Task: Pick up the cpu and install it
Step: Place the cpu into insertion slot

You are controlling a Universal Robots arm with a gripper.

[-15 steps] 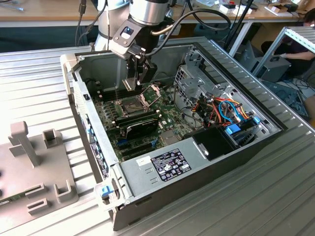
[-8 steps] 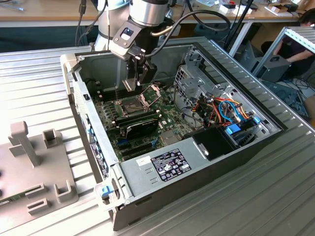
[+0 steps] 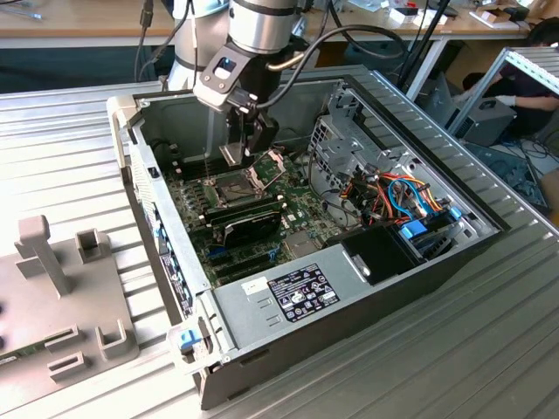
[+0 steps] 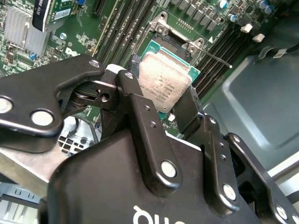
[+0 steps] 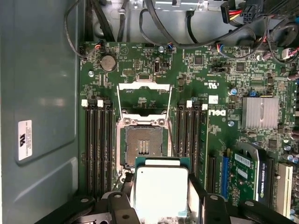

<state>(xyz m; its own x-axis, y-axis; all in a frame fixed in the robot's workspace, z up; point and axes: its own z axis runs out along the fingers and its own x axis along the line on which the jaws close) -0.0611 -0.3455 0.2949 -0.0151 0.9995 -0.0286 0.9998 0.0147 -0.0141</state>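
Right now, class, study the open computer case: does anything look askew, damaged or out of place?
Nothing stands out. The black tool grips the small square silver-topped chip by its edges, roughly square to the empty socket, whose hinged metal frame stands open.

Exterior view: set high and aside, angled down into the open computer case (image 3: 349, 325). Both wrist views: close over the motherboard (image 5: 205, 93), sharing socket (image 5: 142, 145), claw (image 5: 161, 206) and gripped cpu (image 5: 161, 186).
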